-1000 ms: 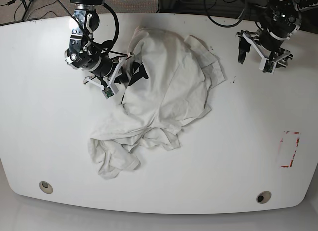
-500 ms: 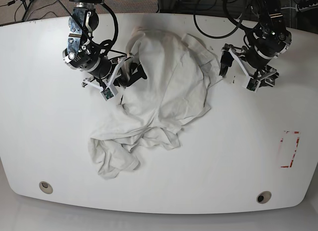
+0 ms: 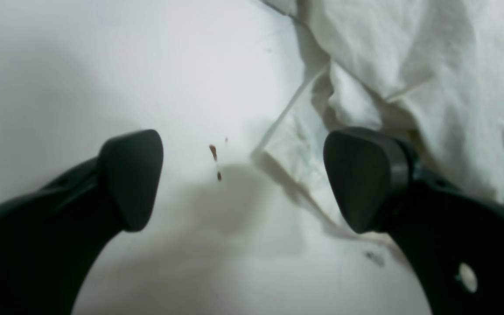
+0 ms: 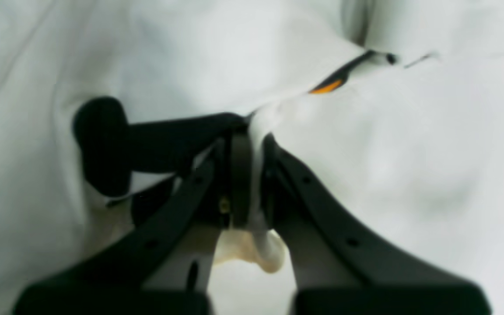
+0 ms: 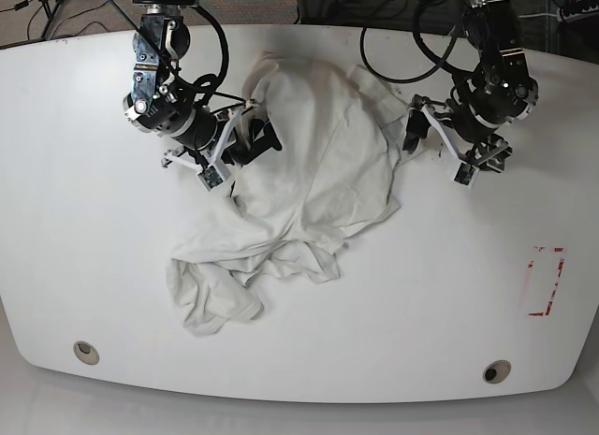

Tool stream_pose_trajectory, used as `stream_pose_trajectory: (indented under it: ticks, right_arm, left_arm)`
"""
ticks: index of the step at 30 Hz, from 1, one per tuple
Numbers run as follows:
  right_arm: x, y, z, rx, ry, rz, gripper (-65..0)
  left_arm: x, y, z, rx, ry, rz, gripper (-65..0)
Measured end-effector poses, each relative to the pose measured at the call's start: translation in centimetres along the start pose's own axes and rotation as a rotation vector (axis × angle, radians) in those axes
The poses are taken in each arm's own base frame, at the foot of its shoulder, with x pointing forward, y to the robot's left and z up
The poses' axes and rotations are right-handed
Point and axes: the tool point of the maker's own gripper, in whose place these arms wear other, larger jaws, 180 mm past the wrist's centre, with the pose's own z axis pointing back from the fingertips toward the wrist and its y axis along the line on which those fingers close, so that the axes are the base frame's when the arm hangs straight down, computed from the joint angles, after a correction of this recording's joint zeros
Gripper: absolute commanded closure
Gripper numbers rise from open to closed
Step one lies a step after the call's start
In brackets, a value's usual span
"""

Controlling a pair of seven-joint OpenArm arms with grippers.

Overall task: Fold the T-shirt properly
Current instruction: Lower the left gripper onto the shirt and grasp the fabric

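The T-shirt lies crumpled on the white bench, from near the far edge at the middle down toward the near-left part, where a bunched lump of cloth rests. It is wrinkled and not flat.

The right gripper is at the side of the T-shirt toward the left edge of the bench. In the right wrist view its fingers are clenched on a thin pinch of the cream cloth, and a small roll of fabric hangs out below them. A little black and orange print shows in a fold just beyond the fingers.

The left gripper is at the other side of the T-shirt, toward the right edge of the bench and near the far edge. In the left wrist view its two fingers are spread wide apart and hold nothing. One finger stands over bare bench, the other is over the border of the cloth, and the hem of the T-shirt lies between them. I cannot tell if this finger touches the fabric. Small dark red marks are on the bench between the fingers.

A red outlined mark is on the bench near the right edge, well apart from the T-shirt.
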Motion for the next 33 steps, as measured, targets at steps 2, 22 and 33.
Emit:
stream_pose_trajectory:
  ticks: [2,22,33]
  right_arm:
    - [0.0,-0.1,0.0,-0.001,0.0,0.0,0.0]
    - [0.0,-0.1,0.0,-0.002,0.001,0.001,0.0]
    - [0.0,-0.1,0.0,-0.001,0.0,0.0,0.0]
  left_arm:
    - [0.6,0.0,-0.6,-0.004,-0.009,0.016,-59.9]
    - [6.6,-3.2,-7.8,-0.165,-0.048,0.084,-59.7]
    - [7.0,-3.8,-10.6,-0.219,-0.029,0.151,-58.9]
